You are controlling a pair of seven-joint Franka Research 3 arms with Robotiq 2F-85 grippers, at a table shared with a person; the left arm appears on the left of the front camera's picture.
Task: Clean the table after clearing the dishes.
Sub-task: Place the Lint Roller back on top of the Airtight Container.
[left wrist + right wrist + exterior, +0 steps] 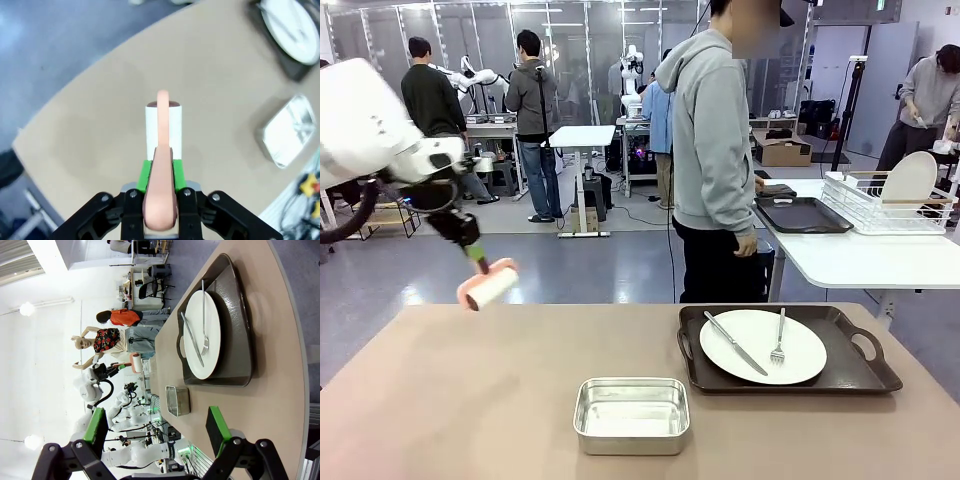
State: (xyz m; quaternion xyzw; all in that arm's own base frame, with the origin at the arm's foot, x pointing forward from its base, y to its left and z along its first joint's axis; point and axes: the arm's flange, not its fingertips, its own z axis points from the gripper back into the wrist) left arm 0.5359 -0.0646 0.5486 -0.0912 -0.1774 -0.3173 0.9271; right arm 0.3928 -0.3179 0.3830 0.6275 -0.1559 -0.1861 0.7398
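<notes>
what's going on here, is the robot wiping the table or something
The left gripper is shut on a pink-handled roller, held in the air over the left end of the table. One dark tray with a plate, knife and fork sits on the right side, a steel pan near the front. The right gripper is open, holding nothing. A person stands at the far side.

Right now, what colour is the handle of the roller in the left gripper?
Salmon pink; the handle shows best in the left wrist view.
</notes>
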